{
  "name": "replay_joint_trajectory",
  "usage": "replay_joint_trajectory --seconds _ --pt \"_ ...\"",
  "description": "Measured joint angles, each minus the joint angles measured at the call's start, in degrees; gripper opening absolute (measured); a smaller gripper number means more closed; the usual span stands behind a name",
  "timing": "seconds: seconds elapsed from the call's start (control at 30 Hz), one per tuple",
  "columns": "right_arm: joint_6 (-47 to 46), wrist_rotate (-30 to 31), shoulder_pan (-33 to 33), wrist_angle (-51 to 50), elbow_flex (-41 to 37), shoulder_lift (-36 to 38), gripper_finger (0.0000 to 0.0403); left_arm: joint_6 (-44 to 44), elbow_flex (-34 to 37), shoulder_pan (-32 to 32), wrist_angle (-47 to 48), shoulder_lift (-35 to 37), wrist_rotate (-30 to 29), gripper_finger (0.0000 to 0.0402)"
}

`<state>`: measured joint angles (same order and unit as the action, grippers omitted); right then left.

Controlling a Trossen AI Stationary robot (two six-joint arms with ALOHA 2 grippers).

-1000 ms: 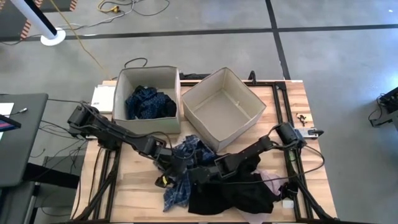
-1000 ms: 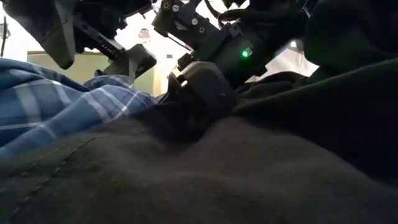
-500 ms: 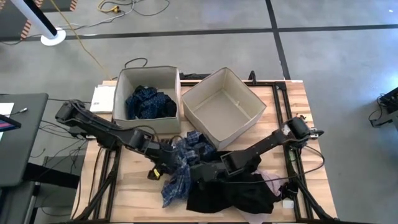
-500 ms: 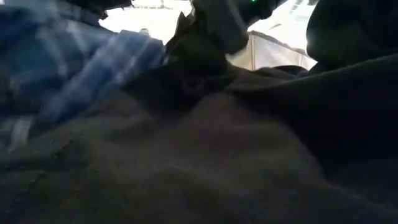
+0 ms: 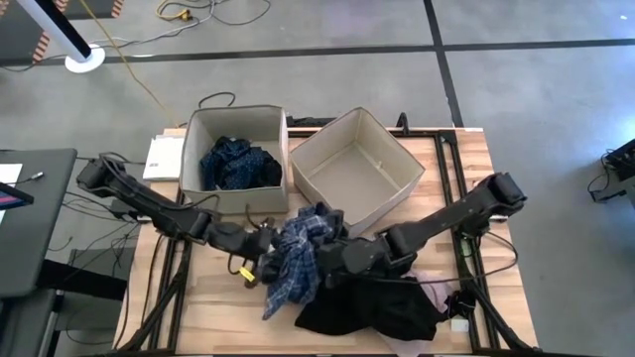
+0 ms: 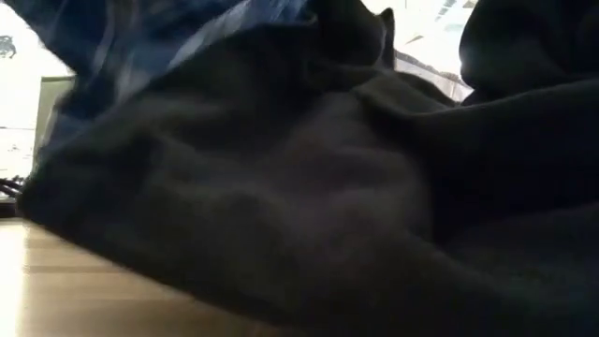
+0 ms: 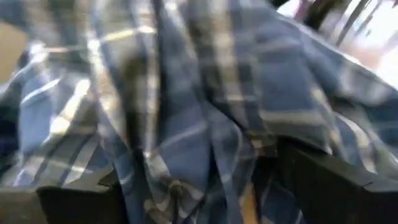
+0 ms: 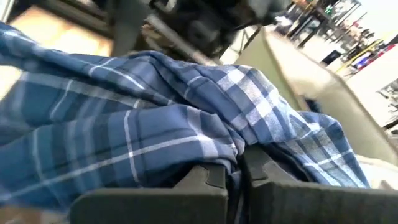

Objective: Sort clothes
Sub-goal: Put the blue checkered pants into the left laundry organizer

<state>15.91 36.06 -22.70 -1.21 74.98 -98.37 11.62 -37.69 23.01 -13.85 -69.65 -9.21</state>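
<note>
A blue-and-white plaid shirt (image 5: pixel 298 256) is bunched up at the table's middle, with my right gripper (image 5: pixel 324 260) shut on it from the right. My left gripper (image 5: pixel 254 262) stands open at the shirt's left side. In its wrist view the plaid cloth (image 7: pixel 205 112) drapes between its two fingers. A large black garment (image 5: pixel 372 307) lies near the front edge, and it fills the low view (image 6: pixel 299 206). A pink piece (image 5: pixel 433 288) shows at its right. A dark blue patterned piece (image 5: pixel 238 164) lies in the left beige box. My right gripper pinches a bunched fold of the plaid shirt (image 8: pixel 231 151) between its two fingers; how many layers, I cannot tell. The fingers come from the table's right, slanting a little downward. The shirt hangs slack below them, its lower end (image 5: pixel 280 300) on the table. My left gripper: the cloth hangs between its open fingers (image 7: pixel 336 180); whether it touches them I cannot tell.
Two beige fabric boxes stand at the back: the left one (image 5: pixel 234 117) holds the dark blue piece, and the right one (image 5: pixel 355 171) shows a bare floor. A white flat thing (image 5: pixel 163 156) lies at the far left. Bare wood shows at the front left (image 5: pixel 213 317).
My right gripper has risen with the plaid shirt, whose upper part is now lifted into a bunch while its lower end stays on the table. My left gripper has risen and tipped its fingers up toward level.
</note>
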Motion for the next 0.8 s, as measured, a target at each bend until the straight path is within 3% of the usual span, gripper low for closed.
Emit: replay_joint_trajectory --seconds 0.1,0.37,0.6,0.7,0.8 --pt "1.0 0.2 0.5 1.1 0.0 1.1 0.0008 -0.6 4.1 0.5 -13.6 -0.4 0.1 0.0312" --pt "1.2 -0.1 1.9 2.2 0.0 1.7 0.0008 -2.3 7.6 0.5 -34.3 -8.1 -0.4 0.0321" --pt "1.3 -1.5 2.2 4.6 0.0 1.6 0.0008 -4.3 3.8 -1.0 -36.9 -15.9 -9.3 0.0323" --pt "1.3 -2.5 1.9 4.4 0.1 1.6 0.0008 -5.0 1.9 -1.7 -36.9 -17.7 -10.3 0.0298" --pt "2.0 -3.2 1.0 4.5 0.2 1.6 0.0008 -8.0 0.5 -1.7 -36.7 -18.6 -10.3 0.0247"
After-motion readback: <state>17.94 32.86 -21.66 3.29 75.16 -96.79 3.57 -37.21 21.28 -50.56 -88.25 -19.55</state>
